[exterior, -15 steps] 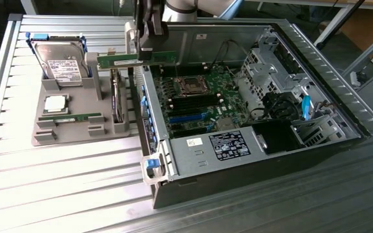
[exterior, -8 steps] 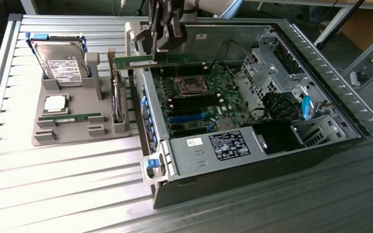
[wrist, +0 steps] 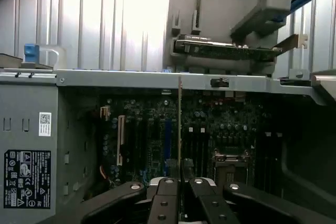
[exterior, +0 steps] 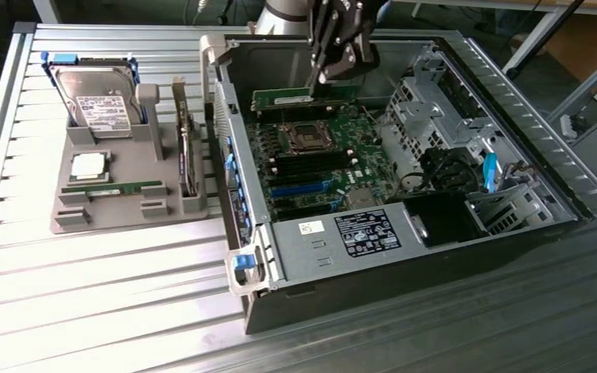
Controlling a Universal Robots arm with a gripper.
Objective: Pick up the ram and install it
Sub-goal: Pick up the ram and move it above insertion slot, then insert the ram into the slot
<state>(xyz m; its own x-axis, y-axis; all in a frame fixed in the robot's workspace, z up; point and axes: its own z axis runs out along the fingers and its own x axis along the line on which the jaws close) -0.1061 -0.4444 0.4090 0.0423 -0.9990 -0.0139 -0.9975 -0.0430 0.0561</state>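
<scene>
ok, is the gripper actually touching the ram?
Touching. Wrist view: the ram stands edge-on, clamped in the gripper. Exterior view: it hangs from the gripper over the motherboard.

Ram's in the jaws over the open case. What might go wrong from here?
1. The gripper holds the ram by one long edge, jaws shut; it may tilt or slip when pressed.
2. The dark slots lie beside the processor socket; a misaligned stick could hit the socket or scrape the motherboard.
</scene>
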